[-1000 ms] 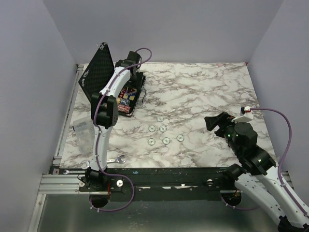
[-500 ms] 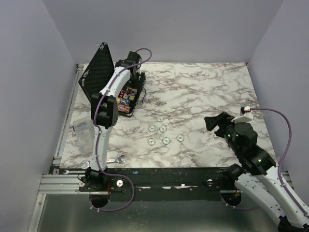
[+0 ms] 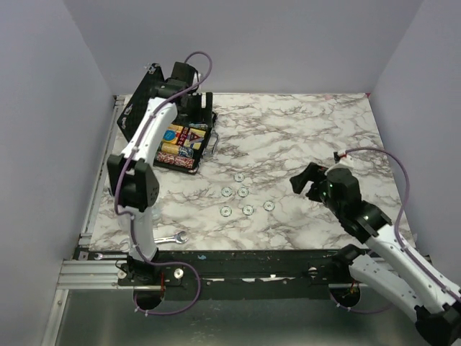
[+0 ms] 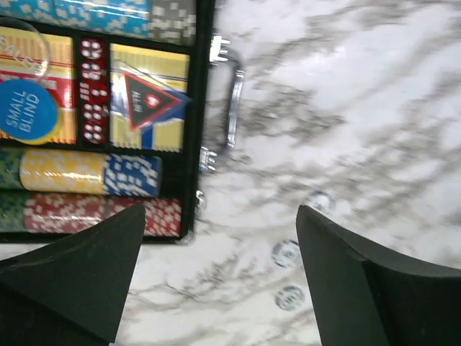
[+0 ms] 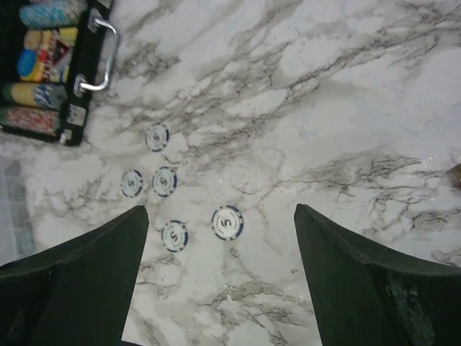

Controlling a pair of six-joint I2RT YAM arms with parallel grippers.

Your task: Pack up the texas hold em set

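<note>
The black case (image 3: 207, 141) lies open at the back left, its lid (image 3: 135, 107) tilted up. In the left wrist view it holds rows of multicoloured chips (image 4: 86, 173), the yellow-blue card box (image 4: 148, 137), a dark red triangle (image 4: 148, 101) and red dice; its metal handle (image 4: 232, 101) faces the table. Several whitish round chips (image 3: 243, 192) lie loose mid-table and show in the right wrist view (image 5: 227, 221). My left gripper (image 3: 202, 108) (image 4: 220, 274) is open and empty above the case's handle side. My right gripper (image 3: 302, 180) (image 5: 220, 267) is open and empty, above and right of the chips.
A silver wrench (image 3: 169, 238) lies near the front left edge. Purple walls enclose the marble table (image 3: 317, 130) on three sides. A small brown thing (image 5: 457, 173) peeks in at the right edge of the right wrist view.
The left arm has swung left and risen, so the case's contents now show from above. The right arm has moved left, nearer the loose chips. Chips and case have not moved.
</note>
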